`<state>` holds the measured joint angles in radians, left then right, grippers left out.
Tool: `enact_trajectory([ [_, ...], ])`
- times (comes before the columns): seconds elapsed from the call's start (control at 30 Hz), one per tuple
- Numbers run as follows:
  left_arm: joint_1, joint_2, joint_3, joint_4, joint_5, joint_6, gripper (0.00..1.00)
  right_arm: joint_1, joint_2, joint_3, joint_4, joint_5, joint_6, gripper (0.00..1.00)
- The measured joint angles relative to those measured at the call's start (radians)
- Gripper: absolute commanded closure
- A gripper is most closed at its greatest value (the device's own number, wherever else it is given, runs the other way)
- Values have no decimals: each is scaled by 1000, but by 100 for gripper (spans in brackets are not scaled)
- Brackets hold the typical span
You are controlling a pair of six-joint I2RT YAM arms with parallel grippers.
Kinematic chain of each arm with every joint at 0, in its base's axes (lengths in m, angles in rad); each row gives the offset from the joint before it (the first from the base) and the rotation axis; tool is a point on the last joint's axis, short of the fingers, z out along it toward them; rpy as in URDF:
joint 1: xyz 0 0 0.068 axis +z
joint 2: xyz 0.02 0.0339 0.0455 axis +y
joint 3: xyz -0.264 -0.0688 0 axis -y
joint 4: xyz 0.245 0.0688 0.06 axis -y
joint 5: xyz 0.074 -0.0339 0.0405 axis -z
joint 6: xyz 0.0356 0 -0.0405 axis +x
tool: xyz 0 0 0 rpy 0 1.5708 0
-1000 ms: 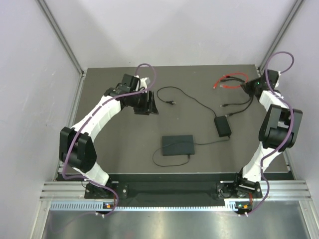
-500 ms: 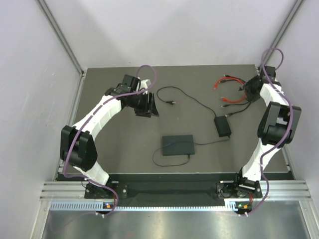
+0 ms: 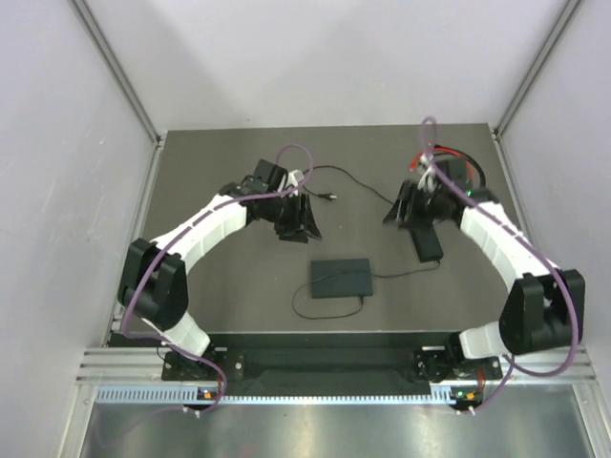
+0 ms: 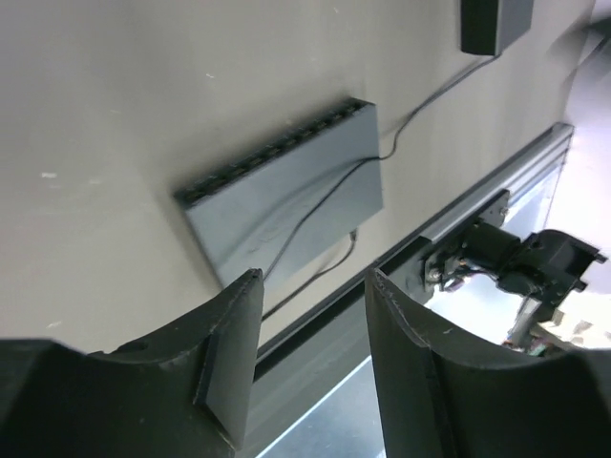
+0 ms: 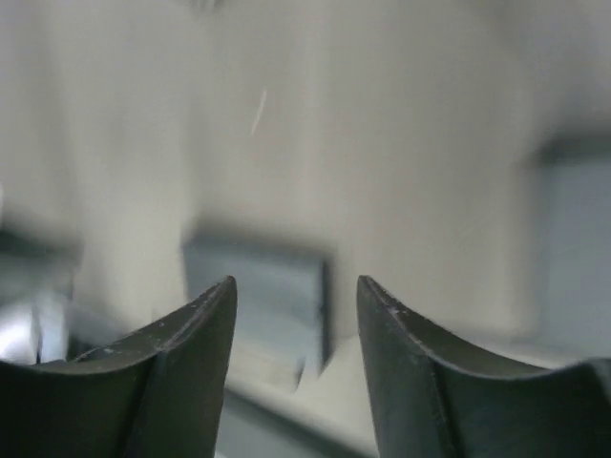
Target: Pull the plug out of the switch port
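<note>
The switch, where is it lying?

Flat on the dark table, near the middle and toward my bases, with its row of sockets along the far long edge. A thin black cable meets its right end. The plug itself is too small for me to pick out.

And around it?

The black power adapter sits to the right and a little farther out, apart from the switch, with that cable running between them. More thin cable loops along the switch's near edge.

Your grippers?

My left gripper hangs over the table beyond the switch's far left corner, fingers spread, nothing between them. My right gripper is just beside the adapter's far end, also spread and empty, though its wrist view is blurred. Neither touches the switch. Behind my right arm lies a red cable.
</note>
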<state>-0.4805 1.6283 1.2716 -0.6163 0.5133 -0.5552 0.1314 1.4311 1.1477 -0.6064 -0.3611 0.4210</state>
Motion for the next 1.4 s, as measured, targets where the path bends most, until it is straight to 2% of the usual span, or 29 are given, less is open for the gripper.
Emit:
enact_trajectory([
  [0.07,-23,0,-28,38,2,-39,50,65,-51,-131,3,-95,-8,50],
  [0.23,-71,17,-69,101,-2,-148,53,157,-131,-393,40,-222,-10,54],
  [0.33,-96,57,-69,129,-2,-201,54,183,-165,-487,69,-271,-5,55],
  [0.57,-114,185,11,115,-6,-268,55,206,-234,-674,262,-348,83,58],
  [0.8,-119,237,116,115,0,-283,59,207,-241,-764,406,-370,166,65],
  [1.03,-146,279,122,83,20,-280,62,207,-239,-821,584,-370,264,68],
  [1.2,-177,302,121,70,37,-280,65,207,-180,-908,731,-373,336,69],
  [1.4,-184,309,113,71,53,-277,66,207,-127,-961,876,-398,401,68],
])
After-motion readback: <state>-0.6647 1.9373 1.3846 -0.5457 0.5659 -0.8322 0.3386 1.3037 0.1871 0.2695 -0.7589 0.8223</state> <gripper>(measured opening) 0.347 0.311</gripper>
